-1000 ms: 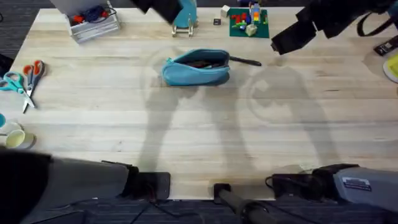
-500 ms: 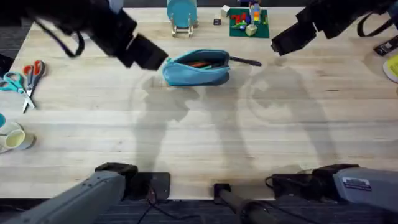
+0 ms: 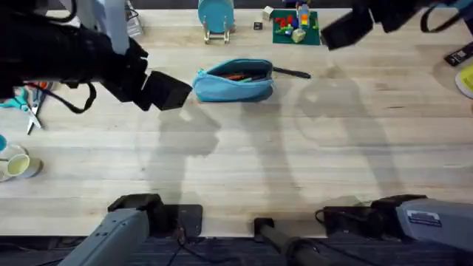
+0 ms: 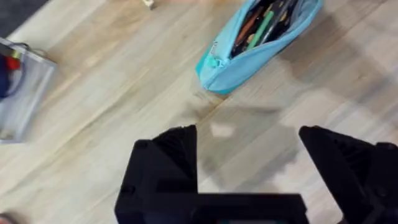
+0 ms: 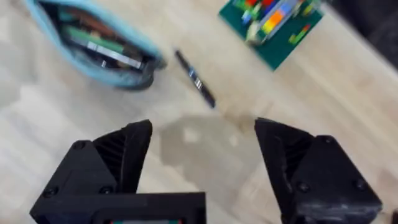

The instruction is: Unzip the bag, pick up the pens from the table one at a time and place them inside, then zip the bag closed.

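The turquoise bag (image 3: pixel 234 80) lies unzipped on the table (image 3: pixel 244 162), toward the back middle, with pens and other things showing inside (image 4: pixel 264 25) (image 5: pixel 93 43). One black pen (image 3: pixel 292 72) (image 5: pixel 195 79) lies on the wood just right of the bag. My left gripper (image 3: pixel 166 91) (image 4: pixel 249 158) hovers open and empty a little left of the bag. High at the back right, my right gripper (image 3: pixel 336 31) (image 5: pixel 202 155) is open and empty above the spot right of the black pen.
A teal disc on a wooden stand (image 3: pixel 216 18) and a green plate with toy bricks (image 3: pixel 294 24) stand behind the bag. Scissors (image 3: pixel 29 94) and a cup (image 3: pixel 16 164) lie at the left edge. A clear bin (image 4: pixel 18 87) sits at the back left.
My left arm has swung down from the back left and drawn back slightly to the left of the bag. The right gripper has moved farther toward the back.
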Controlling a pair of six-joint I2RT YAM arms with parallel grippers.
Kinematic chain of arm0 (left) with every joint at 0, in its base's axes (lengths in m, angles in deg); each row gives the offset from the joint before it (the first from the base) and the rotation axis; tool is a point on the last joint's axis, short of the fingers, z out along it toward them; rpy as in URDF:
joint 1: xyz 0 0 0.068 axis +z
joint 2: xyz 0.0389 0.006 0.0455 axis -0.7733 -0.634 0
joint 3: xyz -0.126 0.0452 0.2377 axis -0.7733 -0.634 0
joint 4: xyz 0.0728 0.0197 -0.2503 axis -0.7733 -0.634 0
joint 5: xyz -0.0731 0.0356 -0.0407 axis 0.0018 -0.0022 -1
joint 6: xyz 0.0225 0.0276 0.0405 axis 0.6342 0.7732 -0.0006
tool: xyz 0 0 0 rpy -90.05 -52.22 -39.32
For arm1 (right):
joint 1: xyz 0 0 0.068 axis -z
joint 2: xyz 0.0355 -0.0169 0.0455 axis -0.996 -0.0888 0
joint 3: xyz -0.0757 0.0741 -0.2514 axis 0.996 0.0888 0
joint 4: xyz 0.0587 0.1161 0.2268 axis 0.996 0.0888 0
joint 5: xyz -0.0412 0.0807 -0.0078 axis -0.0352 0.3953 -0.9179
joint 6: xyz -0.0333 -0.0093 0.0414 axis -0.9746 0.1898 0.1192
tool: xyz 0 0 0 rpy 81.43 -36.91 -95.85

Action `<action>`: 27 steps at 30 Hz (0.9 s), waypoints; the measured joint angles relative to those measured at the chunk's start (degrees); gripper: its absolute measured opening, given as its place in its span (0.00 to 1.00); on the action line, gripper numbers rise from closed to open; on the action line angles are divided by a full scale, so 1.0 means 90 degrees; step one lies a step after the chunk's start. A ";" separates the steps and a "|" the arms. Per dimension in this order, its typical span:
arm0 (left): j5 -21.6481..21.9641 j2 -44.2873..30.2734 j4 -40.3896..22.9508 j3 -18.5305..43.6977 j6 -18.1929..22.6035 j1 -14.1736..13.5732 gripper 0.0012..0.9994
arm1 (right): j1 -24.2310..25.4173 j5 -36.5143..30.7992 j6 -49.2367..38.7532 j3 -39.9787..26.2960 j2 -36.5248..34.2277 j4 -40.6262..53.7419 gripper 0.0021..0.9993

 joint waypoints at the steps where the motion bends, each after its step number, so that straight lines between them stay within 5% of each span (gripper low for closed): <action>1: -0.0140 0.0000 0.0000 -0.0047 0.0000 0.0116 0.99 | 0.0000 0.0000 0.0000 0.0000 0.0000 -0.0141 1.00; 9: -0.1032 0.0000 0.0000 -0.0265 0.0153 0.0952 0.99 | 0.0000 0.0000 0.0053 0.0000 -0.0435 -0.0410 1.00; 17: -0.1412 -0.0281 0.0002 -0.0329 0.0767 0.1109 0.99 | -0.0002 0.0000 0.0066 0.0005 -0.1097 -0.0624 1.00; 27: -0.1974 -0.1794 0.0362 -0.0368 0.1257 0.1328 0.99 | -0.0288 0.0054 0.0063 0.0010 -0.1239 -0.0712 1.00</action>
